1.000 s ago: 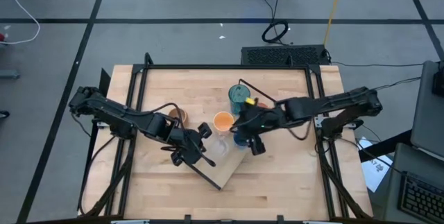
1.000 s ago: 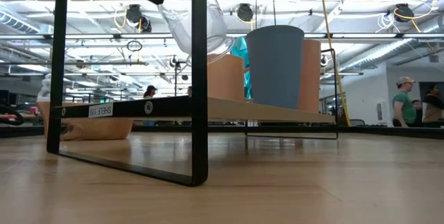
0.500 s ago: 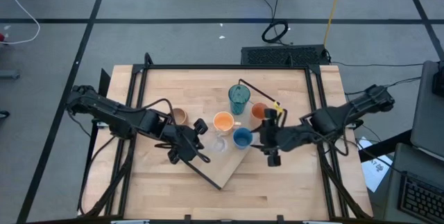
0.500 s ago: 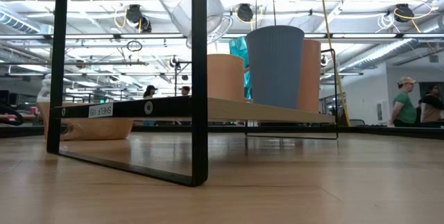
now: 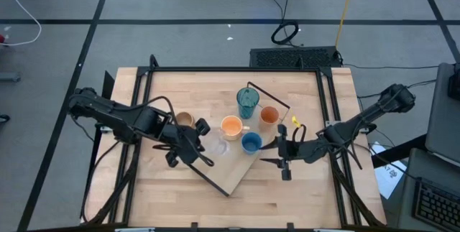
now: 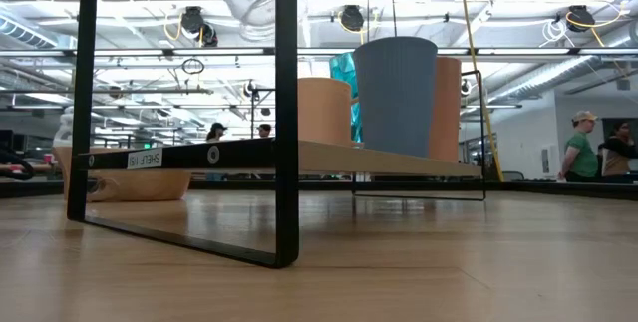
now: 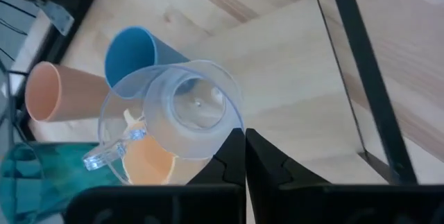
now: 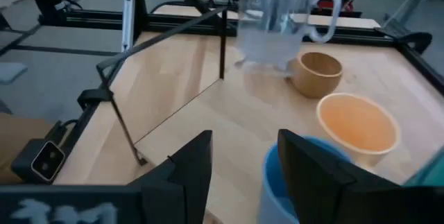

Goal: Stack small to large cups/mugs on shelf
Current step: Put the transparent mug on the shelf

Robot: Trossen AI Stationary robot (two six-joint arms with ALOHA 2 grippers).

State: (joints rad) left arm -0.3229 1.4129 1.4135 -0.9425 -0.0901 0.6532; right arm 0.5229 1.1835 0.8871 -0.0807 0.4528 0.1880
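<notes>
Left gripper [image 5: 188, 148] hung over near end of shelf [image 5: 237, 173], fingers [image 7: 232, 156] clamped on rim of clear cup [image 7: 184, 116], cup lifted clear of board. Right gripper [image 5: 282, 148] sat off shelf's right edge, above desk [image 5: 302, 189], fingers [image 8: 191, 165] apart, holding nothing. Stood on shelf: blue cup [image 5: 251, 143], orange mug [image 5: 231, 126], orange cup [image 5: 269, 116], teal tumbler [image 5: 247, 101]. Tan mug [image 5: 185, 120] rested on desk, left of shelf.
</notes>
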